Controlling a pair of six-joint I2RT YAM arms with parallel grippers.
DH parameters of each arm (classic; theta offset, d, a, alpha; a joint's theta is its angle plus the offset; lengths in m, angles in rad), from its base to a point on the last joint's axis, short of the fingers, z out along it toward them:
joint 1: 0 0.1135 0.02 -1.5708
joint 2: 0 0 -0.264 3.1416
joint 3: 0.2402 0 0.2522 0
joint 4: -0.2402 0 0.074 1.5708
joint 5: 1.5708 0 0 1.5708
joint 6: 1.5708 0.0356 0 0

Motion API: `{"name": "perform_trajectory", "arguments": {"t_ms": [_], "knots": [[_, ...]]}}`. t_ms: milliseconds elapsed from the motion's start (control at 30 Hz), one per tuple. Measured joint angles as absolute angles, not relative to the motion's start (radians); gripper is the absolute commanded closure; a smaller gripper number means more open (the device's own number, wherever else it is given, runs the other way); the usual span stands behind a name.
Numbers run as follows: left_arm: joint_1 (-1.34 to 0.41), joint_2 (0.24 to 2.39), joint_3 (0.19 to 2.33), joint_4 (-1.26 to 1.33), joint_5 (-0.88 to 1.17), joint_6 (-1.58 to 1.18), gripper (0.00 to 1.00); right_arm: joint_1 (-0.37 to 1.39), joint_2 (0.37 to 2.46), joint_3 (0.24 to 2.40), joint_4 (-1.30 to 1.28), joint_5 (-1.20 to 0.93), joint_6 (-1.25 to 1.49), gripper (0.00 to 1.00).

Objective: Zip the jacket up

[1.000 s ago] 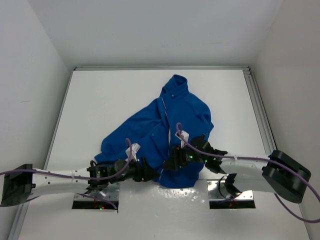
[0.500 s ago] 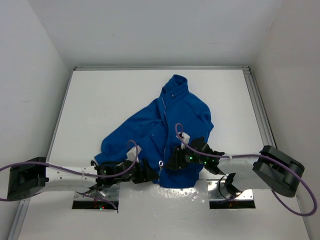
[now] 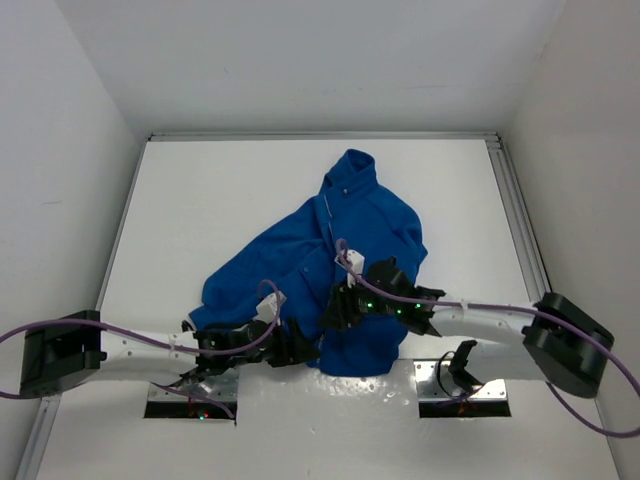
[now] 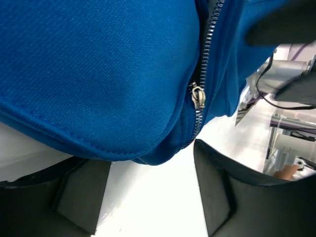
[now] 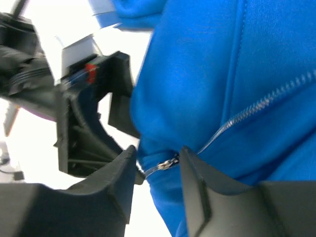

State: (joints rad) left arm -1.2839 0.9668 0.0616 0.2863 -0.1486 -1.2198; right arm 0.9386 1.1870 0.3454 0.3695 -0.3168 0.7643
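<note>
- Blue fleece jacket (image 3: pixel 365 215) on white table (image 3: pixel 200 200); zip pull (image 5: pixel 167 163) low, near hem (image 4: pixel 113 152).
- L gripper (image 4: pixel 148 170): jaws wide apart under hem.
- R gripper (image 5: pixel 158 152): above pull, not gripping.

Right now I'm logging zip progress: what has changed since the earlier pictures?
The right gripper moved forward and slightly left, up the jacket front. No new grasp or release is visible. The left gripper stayed at the jacket's lower edge, and the jacket lies as before.
</note>
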Motion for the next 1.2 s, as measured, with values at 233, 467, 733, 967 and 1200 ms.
{"name": "perform_trajectory", "arguments": {"t_ms": [233,467,733,967,1200], "knots": [[-1.284,1.0,0.061,0.285,-0.158,-1.213,0.93,0.939,1.398,0.501,0.273,-0.329,0.699,0.51],[-1.284,0.963,0.06,0.193,-0.216,-1.24,1.0,0.939,1.41,0.463,0.273,-0.282,0.717,0.45],[-1.272,0.95,0.105,0.083,-0.316,-1.2,1.0,0.939,1.328,0.355,0.299,-0.207,0.772,0.39],[-1.171,0.945,0.629,-0.145,-0.408,-0.84,1.0,0.938,1.003,0.356,0.285,-0.077,0.784,0.31],[-1.176,0.649,0.356,0.002,-0.433,-0.887,1.0,0.939,0.801,0.357,0.281,-0.051,0.783,0.26]]}}
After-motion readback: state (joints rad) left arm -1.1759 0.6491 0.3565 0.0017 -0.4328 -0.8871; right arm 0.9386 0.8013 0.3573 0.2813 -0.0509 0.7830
